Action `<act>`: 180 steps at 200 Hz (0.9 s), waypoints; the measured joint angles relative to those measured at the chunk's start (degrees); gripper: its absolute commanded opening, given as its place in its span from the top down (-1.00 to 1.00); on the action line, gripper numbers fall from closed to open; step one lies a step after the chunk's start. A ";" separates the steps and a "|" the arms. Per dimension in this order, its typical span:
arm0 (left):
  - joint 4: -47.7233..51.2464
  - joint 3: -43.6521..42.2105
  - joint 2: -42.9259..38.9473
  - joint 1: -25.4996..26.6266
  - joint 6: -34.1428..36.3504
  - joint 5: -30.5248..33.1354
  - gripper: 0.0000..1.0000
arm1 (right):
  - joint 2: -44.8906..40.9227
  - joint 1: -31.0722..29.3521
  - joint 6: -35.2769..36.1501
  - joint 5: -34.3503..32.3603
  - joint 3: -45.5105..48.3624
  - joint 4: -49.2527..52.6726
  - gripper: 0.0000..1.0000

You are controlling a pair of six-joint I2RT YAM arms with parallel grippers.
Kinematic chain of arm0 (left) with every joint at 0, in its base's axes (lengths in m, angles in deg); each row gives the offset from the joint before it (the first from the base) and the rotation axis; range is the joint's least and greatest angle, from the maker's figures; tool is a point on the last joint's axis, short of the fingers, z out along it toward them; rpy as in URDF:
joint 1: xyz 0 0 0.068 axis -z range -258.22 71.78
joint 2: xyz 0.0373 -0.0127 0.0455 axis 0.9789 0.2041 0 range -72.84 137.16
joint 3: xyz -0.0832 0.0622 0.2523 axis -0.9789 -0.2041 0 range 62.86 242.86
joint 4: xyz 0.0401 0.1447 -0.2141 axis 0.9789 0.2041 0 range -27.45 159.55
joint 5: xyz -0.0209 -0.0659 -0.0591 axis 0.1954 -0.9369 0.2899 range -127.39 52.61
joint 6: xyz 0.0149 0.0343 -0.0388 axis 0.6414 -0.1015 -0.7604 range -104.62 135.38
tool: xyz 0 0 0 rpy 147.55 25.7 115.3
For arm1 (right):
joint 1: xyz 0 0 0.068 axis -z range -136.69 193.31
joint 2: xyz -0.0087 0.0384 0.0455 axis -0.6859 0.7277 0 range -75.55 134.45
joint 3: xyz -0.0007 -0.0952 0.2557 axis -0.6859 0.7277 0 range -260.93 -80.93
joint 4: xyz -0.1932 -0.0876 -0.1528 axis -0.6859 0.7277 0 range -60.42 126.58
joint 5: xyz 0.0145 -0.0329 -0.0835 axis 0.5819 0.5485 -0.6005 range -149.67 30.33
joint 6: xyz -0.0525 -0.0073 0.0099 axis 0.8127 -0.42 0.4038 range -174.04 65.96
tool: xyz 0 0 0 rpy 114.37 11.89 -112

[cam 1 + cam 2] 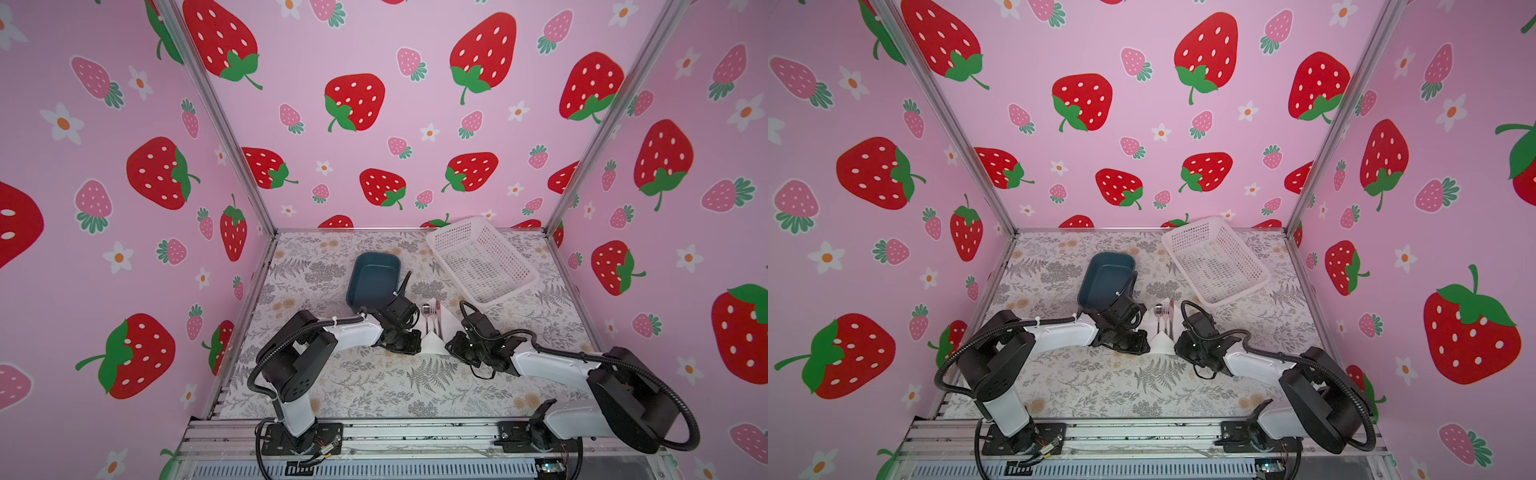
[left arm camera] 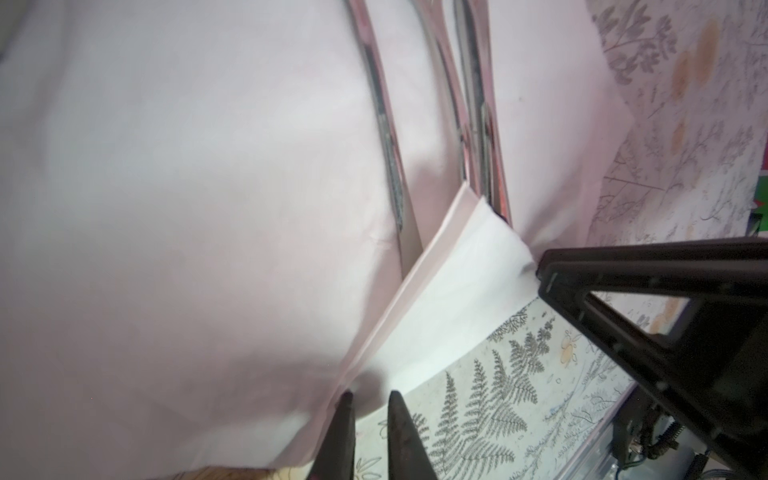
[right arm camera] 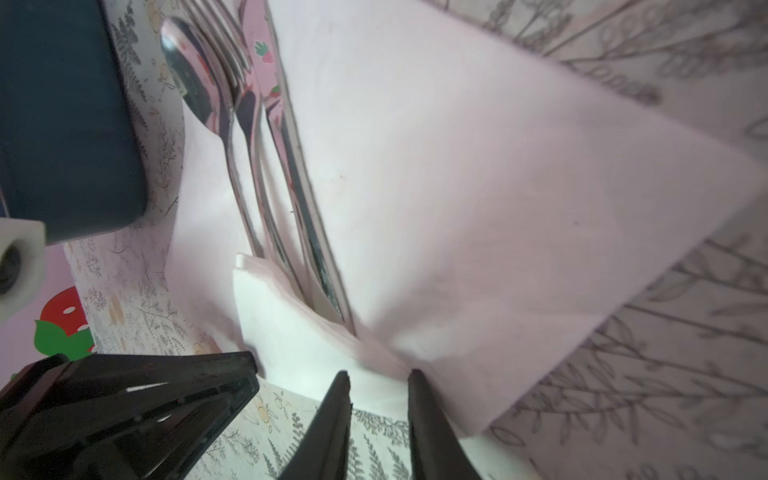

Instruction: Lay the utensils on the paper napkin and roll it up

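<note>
Paper napkin (image 1: 448,323) lay mid-table, turned like a diamond, between the two grippers. Utensils (image 1: 432,319) sat on it side by side, heads toward the back wall. In both top views the order left to right was spoon (image 3: 195,83), fork (image 3: 232,58), knife (image 3: 291,141), packed close together. The napkin's near corner was folded up over the handle ends, so the handle tips were hidden under the flap.

Left gripper (image 2: 372,409) was low at the napkin's near-left edge, tips right at the fold line. Its jaws stood a narrow gap apart. Couldn't tell whether any paper was pinched between them.

Right gripper (image 3: 379,380) sat at the near-right edge, tips at the flap's edge. Its jaws were slightly apart, with white paper showing in the gap. Couldn't tell if that was clamped either. The two grippers were near each other but not touching, with the flap between them.

Blue tub (image 1: 374,276) sat just behind and to the left of the napkin, beside the left arm's wrist. White perforated basket (image 1: 482,262) was at the back right, set at an angle, apart from the napkin. Floral-print table (image 1: 374,382) lay under all of it.
</note>
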 measured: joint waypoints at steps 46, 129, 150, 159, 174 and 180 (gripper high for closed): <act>0.00 0.00 0.00 0.00 0.07 -0.07 0.65 | -0.44 0.17 -0.02 0.02 0.33 0.37 0.46; 0.61 0.24 -0.04 0.02 0.50 -0.09 0.65 | -6.54 0.17 3.34 0.07 0.31 1.22 0.37; 0.61 0.24 -0.04 0.02 0.52 -0.09 0.65 | -6.97 0.17 4.37 2.32 0.31 -1.44 0.46; 0.63 0.24 -0.04 0.02 0.59 -0.09 0.65 | -6.67 0.17 4.70 3.32 0.33 -2.32 0.49; 0.68 0.28 -0.02 0.02 0.68 -0.09 0.65 | -5.64 0.17 5.05 4.87 0.33 -3.58 0.52; 0.83 0.39 0.02 0.02 0.68 -0.09 0.65 | -5.16 0.17 5.20 5.33 0.33 -3.80 0.53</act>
